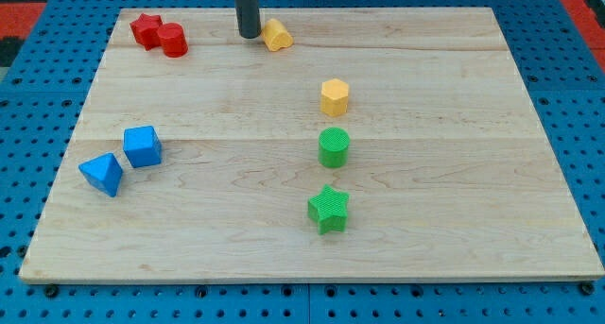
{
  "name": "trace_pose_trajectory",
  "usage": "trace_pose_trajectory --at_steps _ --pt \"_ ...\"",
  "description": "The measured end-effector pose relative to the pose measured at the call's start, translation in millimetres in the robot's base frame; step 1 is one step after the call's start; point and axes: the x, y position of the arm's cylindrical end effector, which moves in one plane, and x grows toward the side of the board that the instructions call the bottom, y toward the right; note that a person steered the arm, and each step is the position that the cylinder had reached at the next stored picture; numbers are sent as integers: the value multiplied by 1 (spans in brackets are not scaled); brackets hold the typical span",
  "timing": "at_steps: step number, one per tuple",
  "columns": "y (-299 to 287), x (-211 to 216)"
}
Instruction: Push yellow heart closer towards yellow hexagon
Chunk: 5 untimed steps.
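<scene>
The yellow heart [277,35] lies near the view's top, just right of centre-left. The yellow hexagon [335,96] stands below and to the right of it, apart from it. My tip [249,35] is at the end of the dark rod coming down from the view's top; it sits just left of the yellow heart, close to it or touching it.
A red star [146,29] and a red cylinder [173,41] touch at the top left. A blue cube [142,146] and a blue triangular block [102,174] sit at the left. A green cylinder [334,147] and green star [329,209] lie below the hexagon. The wooden board [473,173] ends at blue pegboard.
</scene>
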Motion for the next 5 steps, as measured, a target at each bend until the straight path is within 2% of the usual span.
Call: trace_pose_trajectory --at_steps 2,5 --pt "23 -17" --pt "91 38"
